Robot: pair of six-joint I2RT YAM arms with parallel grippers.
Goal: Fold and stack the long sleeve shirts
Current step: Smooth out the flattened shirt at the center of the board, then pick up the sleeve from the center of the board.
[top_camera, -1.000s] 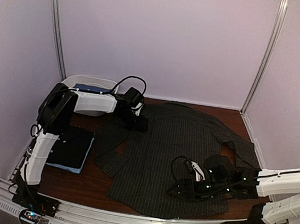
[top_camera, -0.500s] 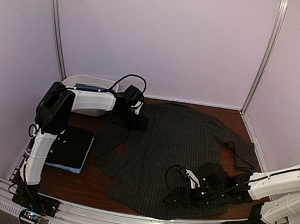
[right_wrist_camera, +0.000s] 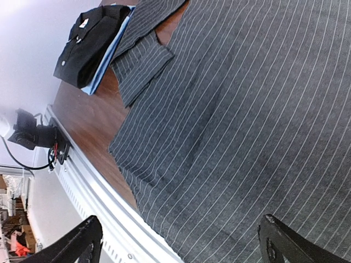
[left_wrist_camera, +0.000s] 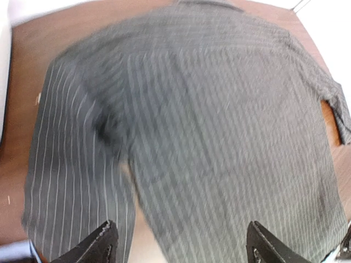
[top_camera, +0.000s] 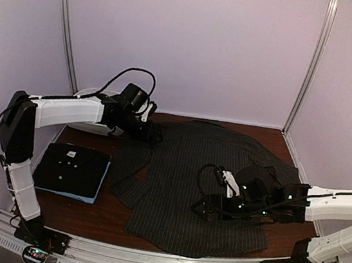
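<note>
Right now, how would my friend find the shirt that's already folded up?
Start at the brown table and go to its left side, beside the big striped shirt lying spread out. There sits the folded black shirt, a neat square with white buttons, resting on a light blue layer.

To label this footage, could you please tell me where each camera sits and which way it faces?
Top external: fixed above and behind the arm bases, looking down at the brown wooden table; the left arm and right arm show.
Left wrist: on the left gripper, looking down on the spread dark charcoal pinstriped cloth shirt; its open jaws show.
Right wrist: on the right gripper, looking across that shirt toward the folded black shirt; its open jaws show.
Shared: all three see the pinstriped shirt.
</note>
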